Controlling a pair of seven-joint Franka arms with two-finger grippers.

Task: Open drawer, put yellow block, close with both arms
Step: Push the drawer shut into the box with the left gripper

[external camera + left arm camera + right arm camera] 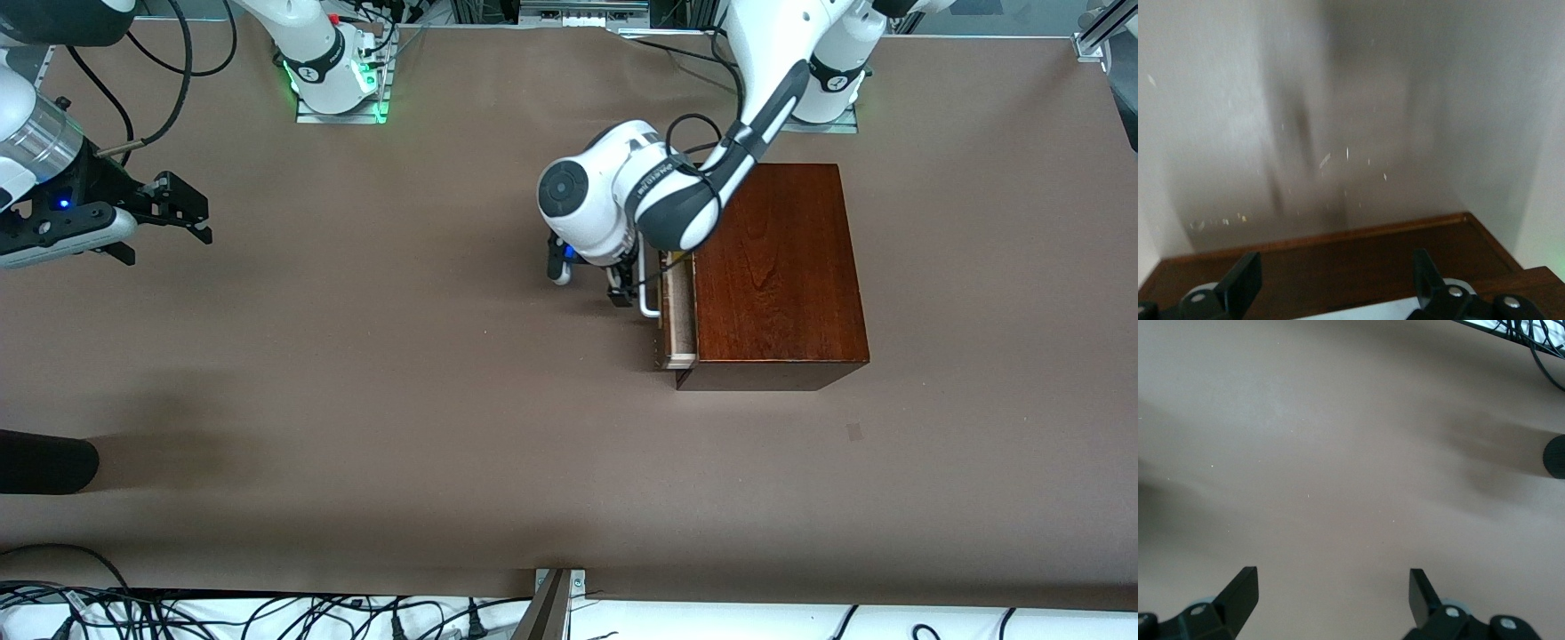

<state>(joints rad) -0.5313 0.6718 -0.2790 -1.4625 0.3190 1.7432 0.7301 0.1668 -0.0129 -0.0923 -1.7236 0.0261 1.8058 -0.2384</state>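
The mahogany box (773, 267) stands toward the left arm's end of the table. Its drawer (680, 316) is pulled out a little and shows a strip of pale tray. The left gripper (627, 289) is in front of the drawer at the white handle (650, 293). In the left wrist view the gripper (1335, 280) is open, with the dark drawer front (1338, 263) and the handle (1365, 311) between its fingers. The right gripper (164, 231) is open and empty at the right arm's end of the table; its wrist view (1331, 590) shows mostly bare table. I cannot make out the yellow block.
A black cylinder (44, 462) juts in at the table's edge at the right arm's end, nearer the front camera; it also shows in the right wrist view (1555, 457). Brown table cloth (400, 373) covers the table between the box and the right gripper.
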